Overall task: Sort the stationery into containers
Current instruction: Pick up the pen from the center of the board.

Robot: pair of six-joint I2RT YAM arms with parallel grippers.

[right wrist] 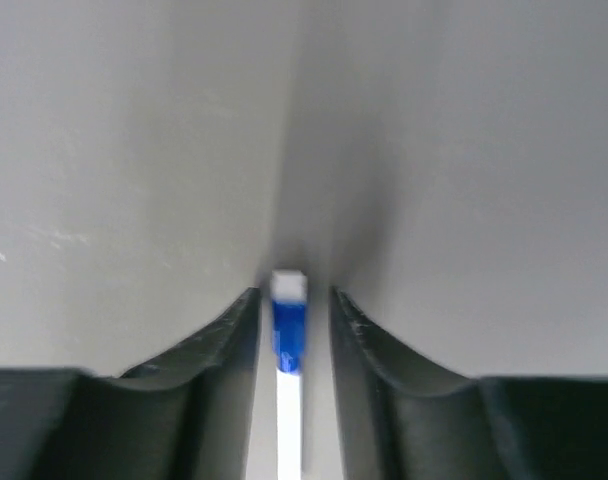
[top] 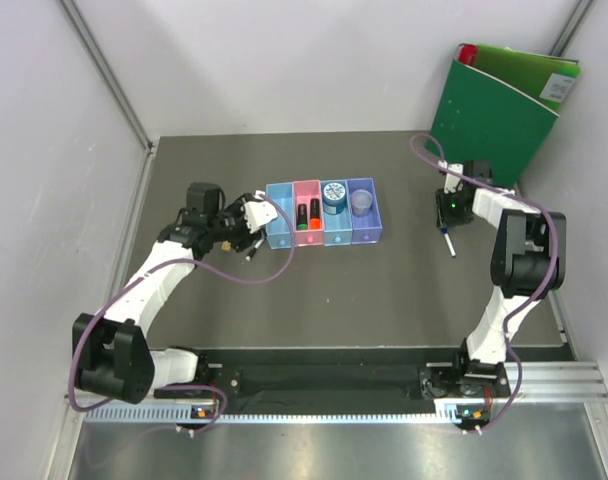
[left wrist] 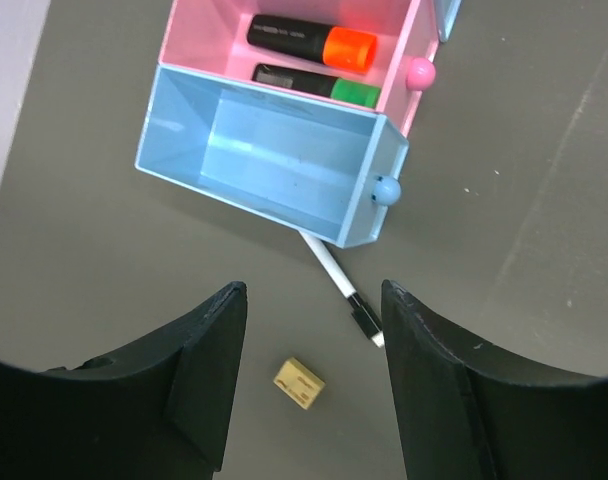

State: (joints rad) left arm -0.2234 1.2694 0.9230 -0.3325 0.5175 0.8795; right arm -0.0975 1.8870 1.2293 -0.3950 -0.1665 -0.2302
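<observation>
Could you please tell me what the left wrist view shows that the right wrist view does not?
Only the left wrist: the empty light blue bin, the pink bin holding two markers, and a white pen and small tan block on the table. Only the right wrist: a blue-tipped pen straddled by the right gripper. Both: no common object, just dark fingers, each view's own pair.

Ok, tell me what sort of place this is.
Probably a robotics lab test cell: plain white panels box in a dark table, a left arm and a right arm are bolted to a metal rail at its near edge, and sorting bins sit staged.
</observation>
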